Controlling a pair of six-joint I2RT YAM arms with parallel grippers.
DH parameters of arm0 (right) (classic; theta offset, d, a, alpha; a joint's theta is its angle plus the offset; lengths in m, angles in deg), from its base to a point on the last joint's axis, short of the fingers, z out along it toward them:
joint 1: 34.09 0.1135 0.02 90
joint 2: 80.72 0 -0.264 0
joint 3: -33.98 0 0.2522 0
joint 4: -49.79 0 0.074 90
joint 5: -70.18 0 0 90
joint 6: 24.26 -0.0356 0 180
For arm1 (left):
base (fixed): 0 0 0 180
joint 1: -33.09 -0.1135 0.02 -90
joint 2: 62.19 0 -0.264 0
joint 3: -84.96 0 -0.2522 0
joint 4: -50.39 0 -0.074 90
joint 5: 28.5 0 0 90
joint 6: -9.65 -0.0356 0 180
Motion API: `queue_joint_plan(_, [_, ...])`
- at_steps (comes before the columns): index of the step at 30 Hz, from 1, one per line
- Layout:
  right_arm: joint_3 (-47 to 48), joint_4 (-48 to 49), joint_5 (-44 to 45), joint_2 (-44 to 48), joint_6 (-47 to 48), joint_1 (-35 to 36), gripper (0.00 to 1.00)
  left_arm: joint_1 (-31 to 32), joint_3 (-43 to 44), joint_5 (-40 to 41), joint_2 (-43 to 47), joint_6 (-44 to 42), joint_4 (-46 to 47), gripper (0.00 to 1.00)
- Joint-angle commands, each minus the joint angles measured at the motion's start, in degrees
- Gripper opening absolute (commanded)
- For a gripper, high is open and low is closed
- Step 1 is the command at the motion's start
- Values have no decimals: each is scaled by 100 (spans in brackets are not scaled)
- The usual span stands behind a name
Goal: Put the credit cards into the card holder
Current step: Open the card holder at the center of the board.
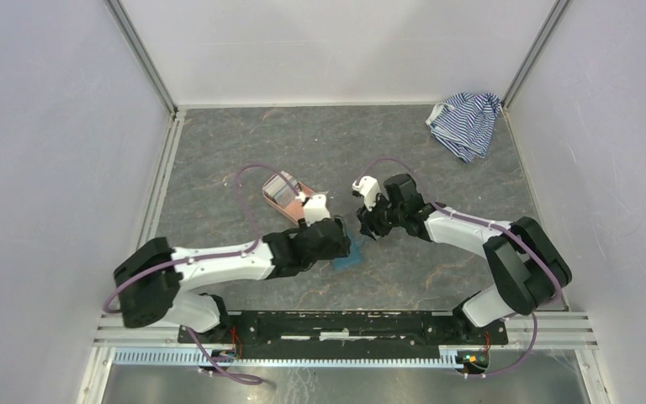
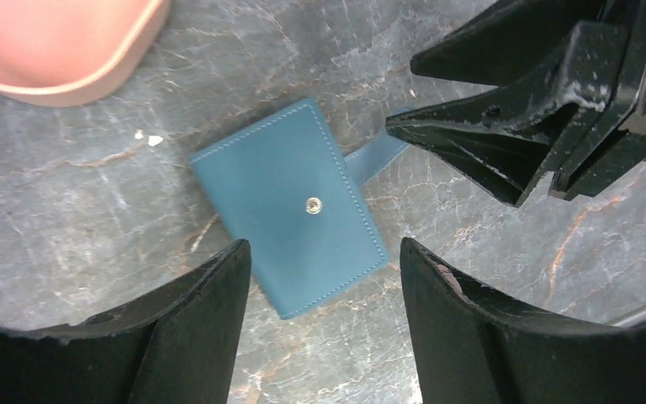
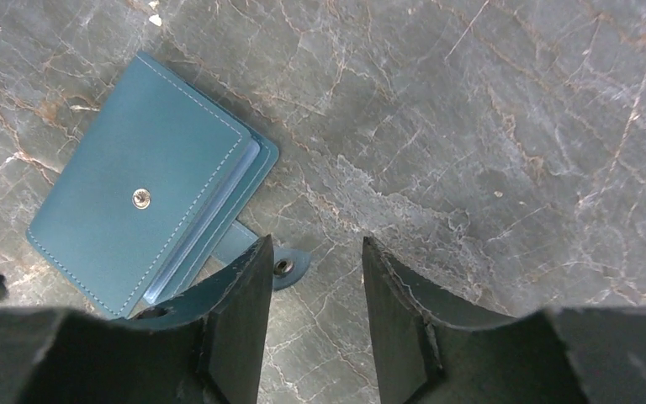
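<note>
Card holder (image 2: 290, 206) lies folded shut with its snap tab (image 3: 290, 265) undone on the table (image 3: 488, 126) near the middle, the left claw (image 2: 324, 252) hanging above it spread and empty, the right claw (image 3: 315, 248) just right of it, by the tab, likewise parted and holding nothing.

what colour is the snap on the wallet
The snap is silver, set on the teal wallet; the left wrist view shows it best.
</note>
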State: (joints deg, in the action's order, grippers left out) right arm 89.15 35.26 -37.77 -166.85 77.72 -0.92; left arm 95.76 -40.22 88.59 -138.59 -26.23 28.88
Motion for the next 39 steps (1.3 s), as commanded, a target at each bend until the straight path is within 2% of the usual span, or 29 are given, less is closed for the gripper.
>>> queue_joint_plan(1, [-27, 89, -904, -189, -310, -221, 49, 236, 821, 376, -713, 195, -687, 73])
queue_joint_plan(5, [-28, 133, -1478, -368, -485, -320, 42, 318, 1480, 408, -1444, 201, -1284, 75])
queue_joint_plan(9, [-19, 148, -1647, -451, -585, -397, 36, 349, 1831, 437, -1869, 168, -1450, 78])
queue_joint_plan(15, [-10, 166, -1873, -594, -697, -573, 33, 347, 2502, 454, -2469, 12, -1848, 78])
queue_joint_plan(23, [-10, 192, -1957, -627, -750, -628, 31, 358, 3476, 478, -3444, -21, -3060, 68])
queue_joint_plan(28, [-1, 201, -2010, -677, -768, -653, 29, 411, 3500, 610, -3388, -40, -3114, 56])
queue_joint_plan(35, [9, 198, -2078, -734, -810, -680, 28, 422, 3703, 836, -3450, -189, -3510, 55])
queue_joint_plan(39, [-1, 218, -2136, -756, -843, -702, 28, 454, 3758, 999, -3442, -209, -3729, 50])
